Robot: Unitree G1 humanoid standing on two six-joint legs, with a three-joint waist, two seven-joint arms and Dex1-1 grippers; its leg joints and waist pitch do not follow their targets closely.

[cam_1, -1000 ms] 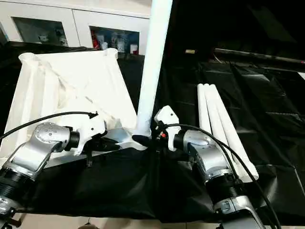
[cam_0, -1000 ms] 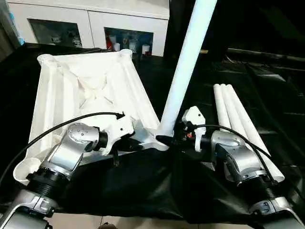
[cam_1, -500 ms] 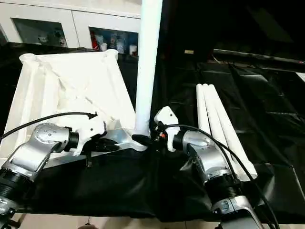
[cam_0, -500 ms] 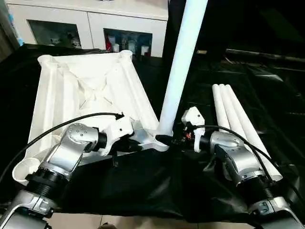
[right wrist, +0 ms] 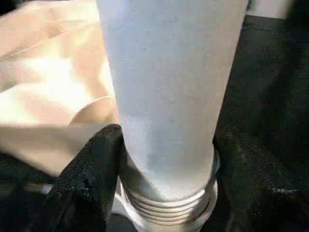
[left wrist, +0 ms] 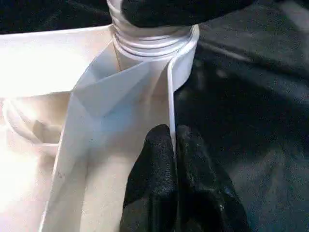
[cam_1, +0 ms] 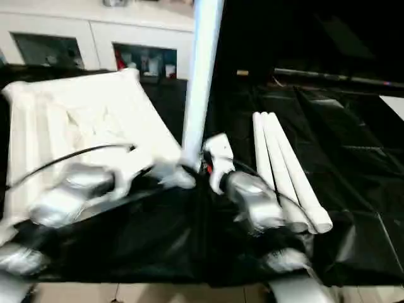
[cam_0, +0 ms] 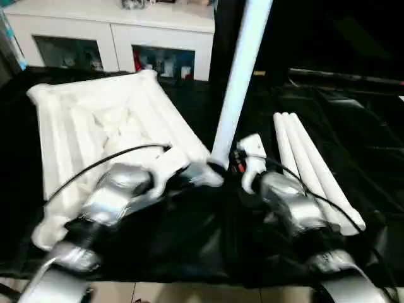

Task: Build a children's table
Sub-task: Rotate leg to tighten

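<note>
1. The small white plastic children's table top point(cam_0: 95, 126) lies upside down on the left half of the tabletop, rim up, and one long white tapered tube leg point(cam_0: 243, 69) stands nearly upright in its near right corner socket point(left wrist: 154, 46), threads partly showing above the socket.
2. Our right hand point(right wrist: 164, 159) is closed around the base of this leg, a black finger on each side just above the threads. Our left hand point(left wrist: 174, 179) is pinched shut on the thin rim of the top just beside that socket.
3. We judge the main risk to be cross-threading: the leg leans slightly, and turning it off-axis could jam the threads or leave it crooked.
4. If our left hand slips off the narrow rim, the top could spin or slide with the leg instead of resisting the twist.
5. The smooth tapered tube may turn inside our right hand, so the twist would not reach the threads.
6. Three more white tube legs point(cam_0: 309, 164) lie side by side on the right, near our right forearm; a wide swing could roll them toward the near edge.
7. The tabletop is covered in loose, creased black sheeting point(cam_0: 189, 240), which may bunch under the top.
8. Beyond it stands a white cabinet with glass doors point(cam_0: 113, 44) holding small items.
</note>
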